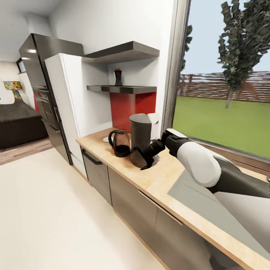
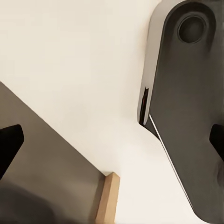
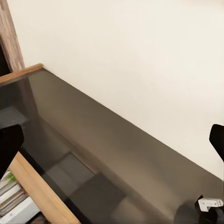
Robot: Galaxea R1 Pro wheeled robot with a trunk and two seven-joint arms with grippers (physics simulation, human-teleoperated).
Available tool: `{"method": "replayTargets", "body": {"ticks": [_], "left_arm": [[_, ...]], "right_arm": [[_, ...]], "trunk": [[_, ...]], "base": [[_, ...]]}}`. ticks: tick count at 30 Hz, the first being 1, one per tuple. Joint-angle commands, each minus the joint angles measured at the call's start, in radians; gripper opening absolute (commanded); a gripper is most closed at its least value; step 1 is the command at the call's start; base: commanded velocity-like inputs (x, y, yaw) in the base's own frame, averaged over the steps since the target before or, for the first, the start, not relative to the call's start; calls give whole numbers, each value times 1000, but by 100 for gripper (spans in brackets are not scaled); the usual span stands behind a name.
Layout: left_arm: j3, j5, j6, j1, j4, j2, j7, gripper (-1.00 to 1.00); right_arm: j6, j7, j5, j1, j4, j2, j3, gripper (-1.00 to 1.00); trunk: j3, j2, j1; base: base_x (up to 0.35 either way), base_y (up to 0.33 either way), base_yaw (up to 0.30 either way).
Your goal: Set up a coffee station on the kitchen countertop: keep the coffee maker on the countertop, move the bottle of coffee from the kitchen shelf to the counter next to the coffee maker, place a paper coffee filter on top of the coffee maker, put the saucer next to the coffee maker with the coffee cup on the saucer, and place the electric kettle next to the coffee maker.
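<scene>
One wooden countertop (image 1: 157, 180) beneath the window (image 1: 225, 75); both pincers gape, gripping nothing.

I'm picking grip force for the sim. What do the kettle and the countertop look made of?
The kettle looks like dark tinted glass or clear plastic, see-through, with a black base and handle. The countertop looks like light matte wood or laminate, with faint grain. Neither is certain in a render.

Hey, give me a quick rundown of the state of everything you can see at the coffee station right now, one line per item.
Coffee maker: upright on the countertop.
Electric kettle: upright on the countertop, beside the coffee maker.
Bottle of coffee: upright on the kitchen shelf, not moved yet.
Right pincer: over the countertop, near the coffee maker's base; open.
Cabinet drawers: closed.
</scene>
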Motion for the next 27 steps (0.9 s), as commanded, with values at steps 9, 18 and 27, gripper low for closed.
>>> {"method": "replayTargets", "body": {"ticks": [9,18,27], "left_arm": [[8,-7,-3,-1,1,-1,3,100],[8,-7,-3,-2,1,-1,3,100],[7,-7,-3,-1,1,-1,3,100]], "right_arm": [[4,-10,0,8,-2,0,-8,100],[4,-10,0,10,-2,0,-8,100],[4,-10,0,10,-2,0,-8,100]], "trunk": [[-2,-2,1],[-2,-2,1],[-2,-2,1]], "base": [[0,0,278],[0,0,278],[0,0,278]]}}
